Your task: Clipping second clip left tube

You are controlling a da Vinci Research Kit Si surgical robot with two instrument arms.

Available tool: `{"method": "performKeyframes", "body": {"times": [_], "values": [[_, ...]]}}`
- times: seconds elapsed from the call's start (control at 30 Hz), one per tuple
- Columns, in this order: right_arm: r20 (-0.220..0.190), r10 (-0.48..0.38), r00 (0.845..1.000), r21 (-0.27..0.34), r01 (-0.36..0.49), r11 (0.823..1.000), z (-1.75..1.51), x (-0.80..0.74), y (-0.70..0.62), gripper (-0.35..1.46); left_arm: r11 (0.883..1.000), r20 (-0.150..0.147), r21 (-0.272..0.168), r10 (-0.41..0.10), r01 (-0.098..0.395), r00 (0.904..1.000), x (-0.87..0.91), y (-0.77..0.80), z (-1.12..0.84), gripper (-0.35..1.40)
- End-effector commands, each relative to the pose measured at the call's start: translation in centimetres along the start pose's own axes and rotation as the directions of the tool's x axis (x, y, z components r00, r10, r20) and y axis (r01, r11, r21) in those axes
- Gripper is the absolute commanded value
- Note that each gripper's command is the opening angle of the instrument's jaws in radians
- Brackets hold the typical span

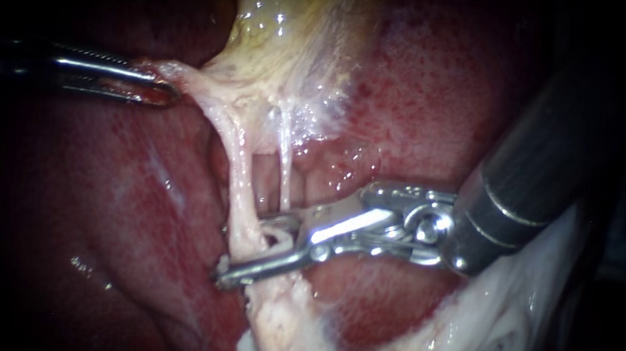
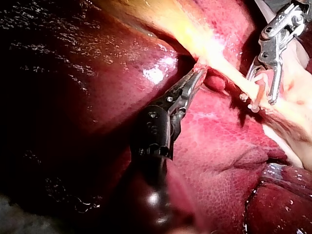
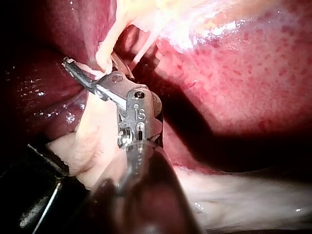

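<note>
Endoscope view: I am straddling the left tube [image 1: 241,186] with my right instrument [image 1: 248,251], its jaws parted and not yet squeezed.

The left tube is running down from the gallbladder [image 1: 284,38] over the liver [image 1: 111,208], just beside the thinner right tube [image 1: 285,163]. It is lying between my right jaws, where a pale clip [image 1: 280,229] is sitting. I am judging it soft, wet and slippery, stretched thin and easy to tear, so I am taking it square across, low on its bare length and clear of the right tube. My right shaft is coming in from the upper right, its jaws lying nearly flat, one jaw reaching past the tube's far side. My left instrument [image 1: 161,92] is clenching the gallbladder's pale edge, pulling the tube taut.
</note>
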Motion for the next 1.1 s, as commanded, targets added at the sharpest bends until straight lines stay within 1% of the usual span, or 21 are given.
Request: {"method": "performKeyframes", "body": {"times": [0.03, 0.1, 0.2, 0.43, 0.57, 0.73, 1.0, 1.1], "values": [[-0.008, -0.001, 1.0, 0.002, 0.001, 1.0, 0.03, 0.01, 0.0, 0.49, 1.0, 0.0, 0.001, 0.0, 0.0, 1.0, 0.0, 0.0, 0.0, -0.35], [-0.017, 0.004, 1.0, 0.01, -0.003, 1.0, 0.06, 0.03, -0.01, 0.5, 1.0, 0.0, 0.001, 0.0, 0.0, 1.0, 0.0, 0.0, 0.0, -0.35], [-0.026, 0.008, 1.0, 0.025, -0.008, 1.0, 0.08, 0.04, -0.08, 0.5, 1.0, 0.0, 0.001, 0.0, 0.0, 1.0, 0.0, 0.0, 0.0, -0.35], [-0.029, 0.012, 1.0, 0.045, -0.011, 0.999, 0.11, 0.18, -0.36, 0.49, 1.0, 0.0, 0.001, 0.0, 0.0, 1.0, 0.0, 0.0, 0.0, -0.35], [-0.017, 0.01, 1.0, 0.067, -0.009, 0.998, 0.09, 0.23, -0.46, 0.45, 1.0, 0.0, 0.0, 0.0, 0.0, 1.0, 0.0, 0.0, 0.0, -0.35], [-0.007, 0.006, 1.0, 0.084, -0.005, 0.996, 0.05, 0.22, -0.48, 0.34, 1.0, 0.0, 0.0, 0.0, 0.0, 1.0, 0.0, 0.0, 0.0, -0.35], [-0.006, 0.005, 1.0, 0.086, -0.005, 0.996, -0.01, 0.19, -0.45, 0.02, 1.0, 0.0, 0.0, 0.0, 0.0, 1.0, 0.0, 0.0, 0.0, -0.35], [-0.005, 0.005, 1.0, 0.086, -0.005, 0.996, -0.01, 0.19, -0.45, -0.05, 1.0, 0.0, 0.0, 0.0, 0.0, 1.0, 0.0, -0.01, 0.0, -0.35]]}}
